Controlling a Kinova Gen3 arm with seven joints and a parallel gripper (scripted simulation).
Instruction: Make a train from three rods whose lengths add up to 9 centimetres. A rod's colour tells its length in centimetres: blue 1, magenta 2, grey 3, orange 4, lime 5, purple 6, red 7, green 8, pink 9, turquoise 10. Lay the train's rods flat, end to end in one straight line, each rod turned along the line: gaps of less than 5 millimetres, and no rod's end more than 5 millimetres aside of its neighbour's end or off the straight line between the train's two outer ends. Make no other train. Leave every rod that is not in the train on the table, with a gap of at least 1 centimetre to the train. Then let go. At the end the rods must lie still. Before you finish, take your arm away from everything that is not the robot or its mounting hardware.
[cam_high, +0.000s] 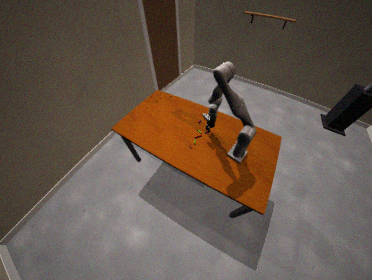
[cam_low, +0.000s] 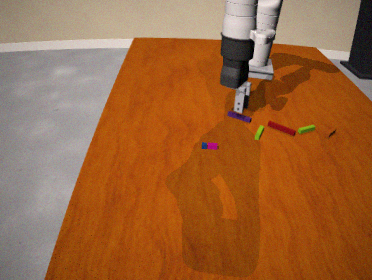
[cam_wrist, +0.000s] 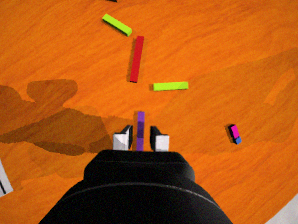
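Observation:
My gripper (cam_high: 207, 132) (cam_low: 241, 110) (cam_wrist: 141, 133) is partly open and empty, low over the purple rod (cam_low: 239, 117) (cam_wrist: 140, 119), with one finger on each side in the wrist view. A magenta rod (cam_low: 213, 146) (cam_wrist: 234, 131) and a blue rod (cam_low: 204, 145) (cam_wrist: 238, 141) lie end to end, seemingly touching. A red rod (cam_low: 281, 128) (cam_wrist: 136, 60) lies between one lime rod (cam_low: 259, 132) (cam_wrist: 171, 86) and another lime rod (cam_low: 306, 129) (cam_wrist: 117, 25), apart from both. A small dark-sided rod (cam_low: 332, 133), perhaps orange, lies beyond; its colour is hard to tell.
The rods lie on the wooden table (cam_high: 150, 117) (cam_low: 130, 200). The arm's base (cam_high: 237, 154) (cam_low: 262, 70) stands on the table behind the gripper. The arm's shadow falls across the table top.

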